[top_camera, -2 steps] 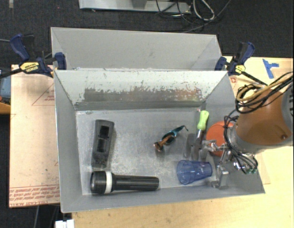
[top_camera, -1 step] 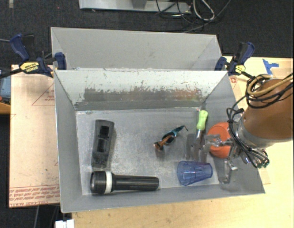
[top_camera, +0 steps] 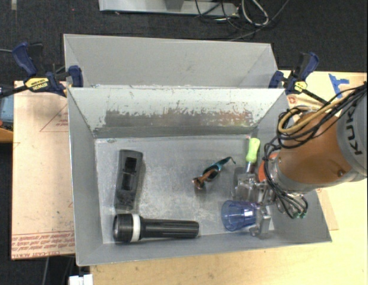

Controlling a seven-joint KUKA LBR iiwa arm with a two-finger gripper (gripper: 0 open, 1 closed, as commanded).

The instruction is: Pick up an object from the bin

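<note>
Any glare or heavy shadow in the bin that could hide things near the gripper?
Camera view: the light falls evenly, with no strong glare on the bin floor. Only soft shadows lie beside the black torch and the black block. The clear blue cup beside the gripper stands out against the grey. The arm covers the floor to its right.

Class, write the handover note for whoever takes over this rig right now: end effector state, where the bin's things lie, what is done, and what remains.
End effector: low in the front right corner of the bin, against a blue translucent cup. Grip state cannot be judged.
Things: green-handled tool just behind it, small brown-and-blue item mid-bin, black block on the left, black torch at the front left.
Done: arm lowered to the cup.
Left: secure one thing and lift it out.
</note>
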